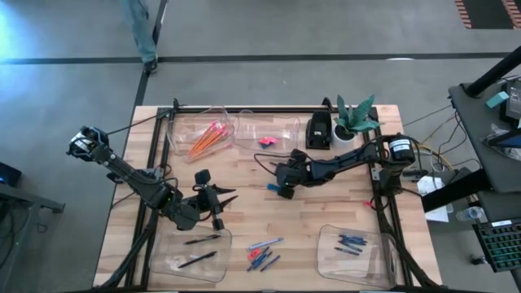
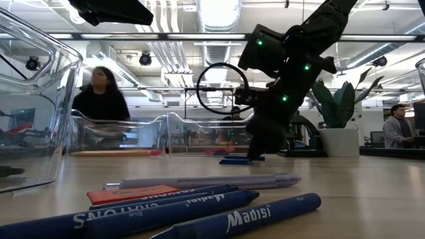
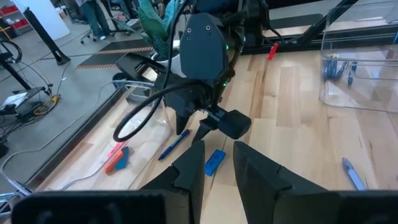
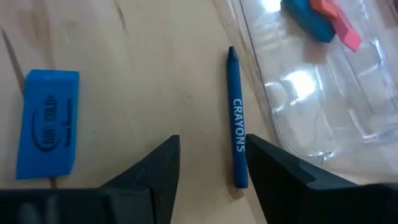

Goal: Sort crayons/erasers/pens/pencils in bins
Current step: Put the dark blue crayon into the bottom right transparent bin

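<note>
Both hands open: right hand (image 4: 208, 168) low over blue crayon (image 4: 236, 124).

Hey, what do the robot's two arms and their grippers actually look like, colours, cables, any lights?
Both arms are matte black with chunky jointed segments. The left gripper and right gripper end in two dark, wedge-shaped fingers. A black cable loops out beside the right arm's wrist, and small green lights glow on its housing. A round silver-faced motor sits at the right arm's base.

Bright overhead light, blurred foreground.
</note>
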